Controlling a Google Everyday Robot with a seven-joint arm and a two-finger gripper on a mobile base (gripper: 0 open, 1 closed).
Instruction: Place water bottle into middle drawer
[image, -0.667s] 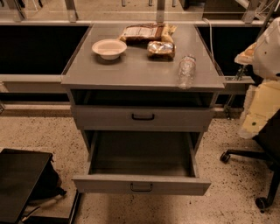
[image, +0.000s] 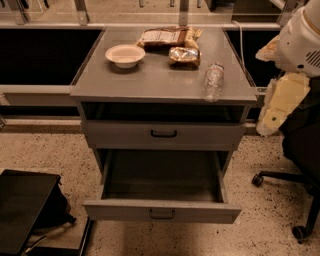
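Camera view: the only one, looking down on the front of a grey cabinet, with the robot's arm coming in at the right edge.
Water bottle (image: 213, 81): lies on its side on the worktop (image: 150, 82), cap pointing to the back, near the right front corner. Nothing is holding it.
Why it lies so: flat, it rests on its crinkled side, clear of the other things and on the arm's side, which I judge makes for an easy reach.
Middle drawer (image: 200, 212): pulled well out below the worktop, its dark inside showing nothing in it. It stands open, I take it, to receive the bottle.
Upper drawer (image: 125, 135): pushed in, so it does not overhang the open one beneath.
Pincer (image: 268, 124): hangs beside the cabinet's right flank, above worktop level and well apart from the bottle. It is wide apart, and I see nothing in it.
Others on the worktop: a pale bowl (image: 125, 54) at the back left and two snack packets (image: 167, 36) (image: 184, 56) at the back. The nearer packet is just behind the bottle's cap.
Step in hand: by my judgement the task is at its start, with the drawer ready and the bottle not yet picked up.
Next move calls for: moving the pincer left and down to the bottle and closing across the bottle's body.
Risk: a round bottle so near the edge may roll off if nudged.
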